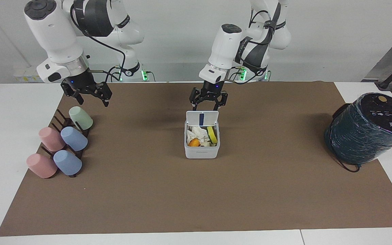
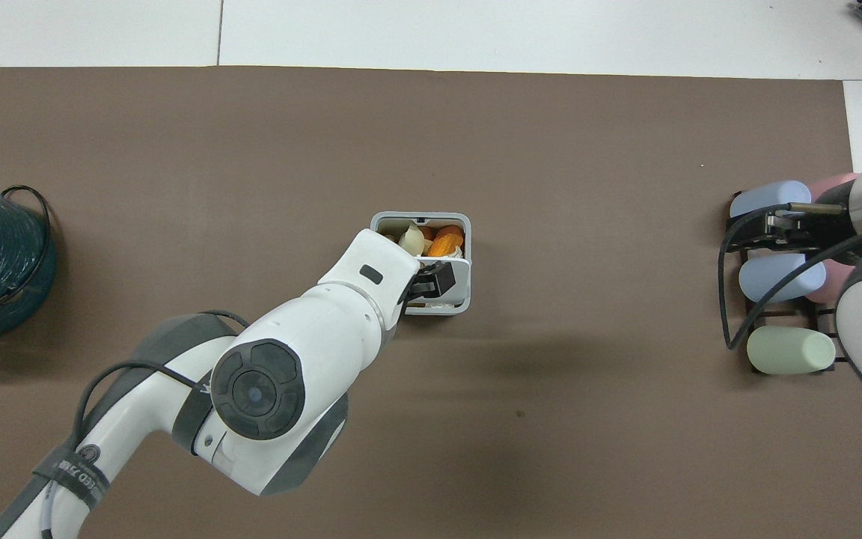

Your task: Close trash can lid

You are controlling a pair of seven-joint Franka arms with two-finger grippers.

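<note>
Left gripper seen over small white square plastic trash can
Orange and pale scraps are seen inside.

White trash can; white lid, blue stripe; brown mat; dark green cylinder.
</note>
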